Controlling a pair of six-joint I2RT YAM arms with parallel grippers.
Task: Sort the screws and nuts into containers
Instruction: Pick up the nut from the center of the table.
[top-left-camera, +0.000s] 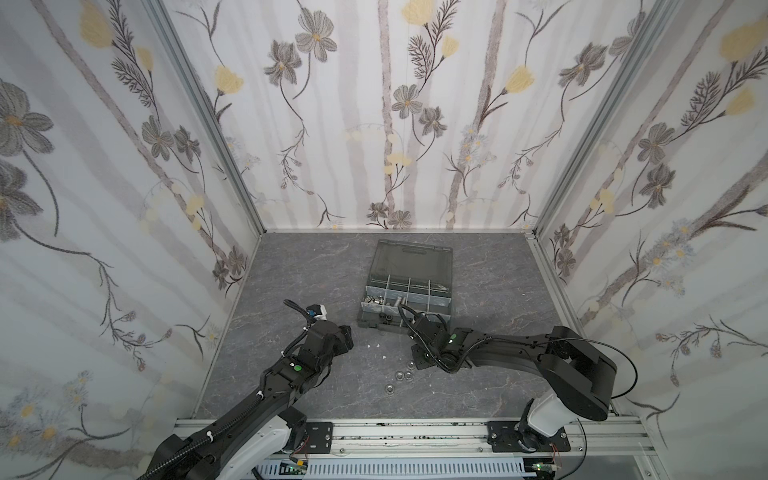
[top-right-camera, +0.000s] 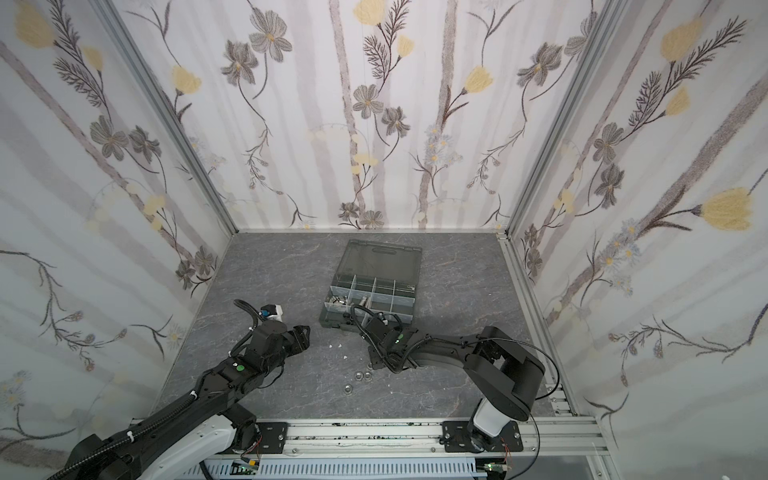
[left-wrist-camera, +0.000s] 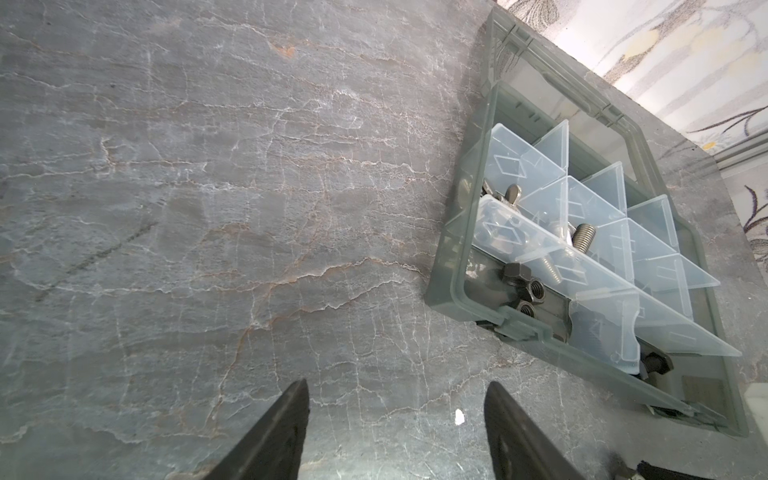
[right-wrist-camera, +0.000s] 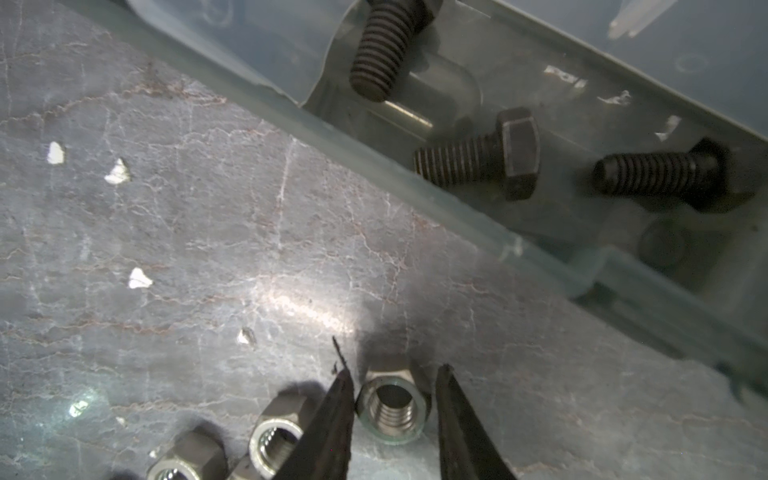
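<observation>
Grey veined tabletop: open organiser case toward the back, silver nuts and white flecks lying in front of it.

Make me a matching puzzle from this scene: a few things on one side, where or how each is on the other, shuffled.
Things: 1 silver nut; 2 black screws; 3 left gripper; 4 smoky lid.
States: A inside the organiser case; B jaws apart, holding nothing; C swung back on its hinge; D between the right gripper's open jaws.
Pairs: 1-D; 2-A; 3-B; 4-C.
</observation>
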